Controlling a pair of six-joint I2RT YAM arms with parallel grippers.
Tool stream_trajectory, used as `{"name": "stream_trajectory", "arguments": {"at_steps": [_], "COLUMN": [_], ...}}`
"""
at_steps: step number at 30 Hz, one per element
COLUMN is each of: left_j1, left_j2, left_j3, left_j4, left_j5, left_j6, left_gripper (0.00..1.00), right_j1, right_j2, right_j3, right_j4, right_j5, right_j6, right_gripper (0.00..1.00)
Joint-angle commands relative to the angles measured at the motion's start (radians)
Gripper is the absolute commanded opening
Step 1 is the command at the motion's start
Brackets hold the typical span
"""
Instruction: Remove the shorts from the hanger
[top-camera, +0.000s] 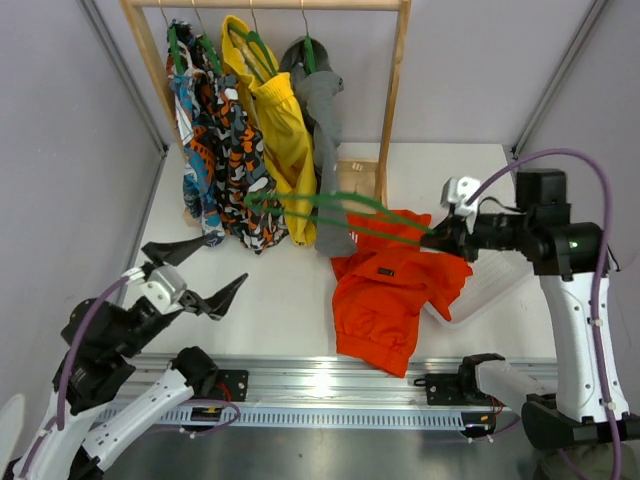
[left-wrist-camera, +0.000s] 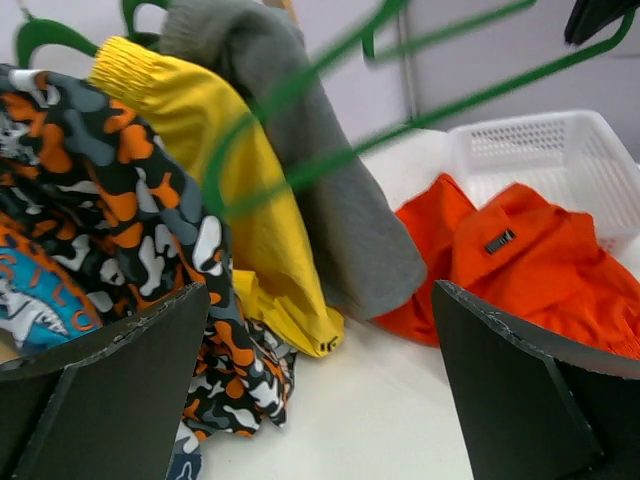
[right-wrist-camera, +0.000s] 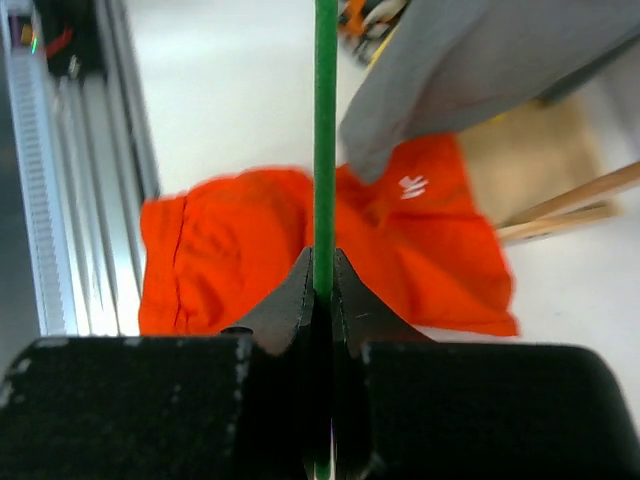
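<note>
Top external view: hanger (top-camera: 345, 196) held bare and almost level above the table (top-camera: 290, 320), gripped at its right end.
Right gripper (top-camera: 437, 235): jaws pressed together on the thin green bar, pinching it edge-on, as shown in the right wrist view.
Reason for hold: judged to keep the wire frame lifted off the cloth, so that nothing could catch again.
Shorts (top-camera: 395, 290): dropped in a loose heap on the table, below and just near of the hanger, right edge draped over the white basket (top-camera: 500, 290).
Task state: judged essentially done, with no cloth left on the frame.
Left gripper (top-camera: 232, 258): jaws spread wide around nothing, parked at near left, well apart from the shorts.
Hanger material: slim, rigid, dark green, triangular; hook end not made out.
Shorts material: plain orange-red fabric, soft and creased, with a small dark label patch.
Basket: white perforated plastic, shallow.
Wooden rack (top-camera: 395, 100): at far centre, hung with patterned, yellow shorts (top-camera: 275, 120) and grey garment (top-camera: 325, 110), all limp on matching green hangers.
</note>
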Motion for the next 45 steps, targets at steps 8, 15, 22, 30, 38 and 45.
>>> {"name": "stream_trajectory", "arguments": {"at_steps": [8,15,22,30,38,45], "left_j1": [-0.001,-0.001,-0.001,-0.001,-0.001,-0.001], "left_j2": [-0.022,-0.055,-0.073,-0.078,-0.078,-0.073], "left_j3": [-0.172,-0.26,-0.344,-0.361,-0.372,-0.378], "left_j4": [0.048,0.082,0.128,0.133,0.142,0.139], "left_j5": [-0.116,-0.11,-0.108,-0.082,-0.073,-0.068], "left_j6": [-0.092,-0.107,-0.121,-0.126,-0.126,-0.118], "left_gripper": [0.99,0.99,0.99,0.99,0.99,0.99], "right_j1": [-0.198,-0.203,-0.051,0.136,0.146,0.144], "right_j2": [0.062,0.082,0.139,0.275,0.433,0.565], "right_j3": [0.288,0.311,0.313,0.348,0.452,0.584], "right_j4": [0.396,0.447,0.444,0.536,0.628,0.636], "right_j5": [-0.099,0.218,0.498,0.887,0.903,0.918], "right_j6": [0.642,0.719,0.656,0.697,0.727,0.768], "right_gripper": [0.0,0.0,0.0,0.0,0.0,0.0]}}
